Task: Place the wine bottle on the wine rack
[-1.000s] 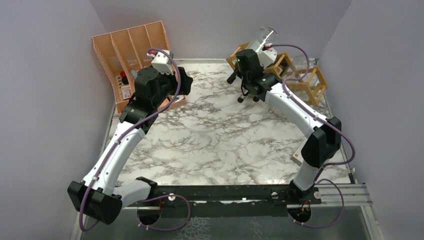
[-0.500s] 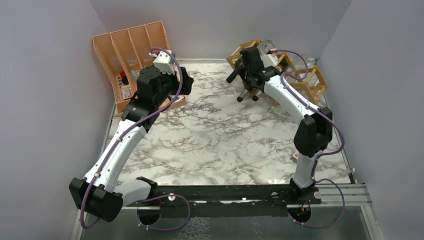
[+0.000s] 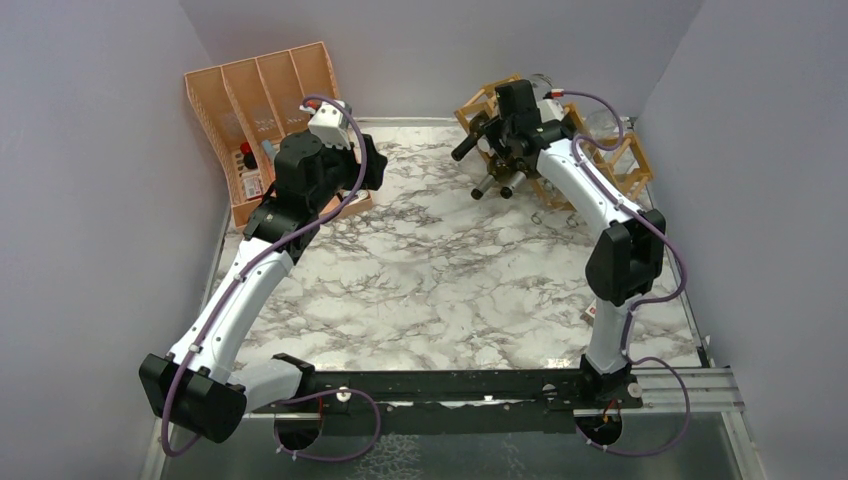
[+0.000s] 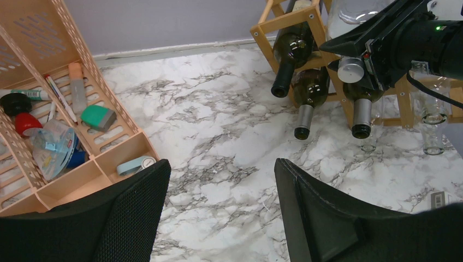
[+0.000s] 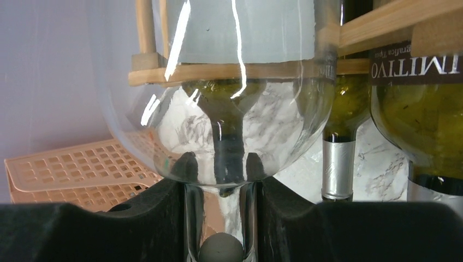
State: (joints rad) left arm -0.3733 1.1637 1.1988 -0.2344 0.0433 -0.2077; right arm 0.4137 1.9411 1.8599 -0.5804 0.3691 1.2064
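- At the far left rear of the marble-patterned table top (image 3: 430, 270), by the left wall: orange-pink slotted organiser (image 3: 262, 95). Its compartments hold a marker (image 4: 57, 93), a teal block (image 4: 98, 117) and other small stationery too cluttered to name.
- Just right of the organiser, above the marble: left gripper (image 4: 221, 169). Its fingers (image 4: 125, 218) are released and stand well apart, with only marble showing between them.
- Right rear corner: wine rack (image 5: 382, 22), made of light wood sticks forming diamond-set cells.
- Left part of the rack: three dark green bottles (image 4: 311, 87) lie in cells, necks slanting down and outward toward the table. One has a black capsule and two have silver ones.
- At the rack's front face, upper level: right gripper (image 5: 220, 169). Its fingers (image 5: 158, 218) are clenched on the neck of the clear wine bottle (image 5: 218, 125).
- The clear wine bottle has its shoulder and body inside an upper cell, with a wood stick crossing its shoulder. Its silver cap (image 4: 349, 70) points outward at the gripper. Whether the body rests fully on the sticks: cannot tell.
- Just right of it in the right wrist view: labelled green bottle (image 5: 417, 65) in a neighbouring cell. Whether the two bottles touch: cannot tell.
- Far right of the rack: second clear bottle (image 4: 432, 123), neck pointing down toward the marble.
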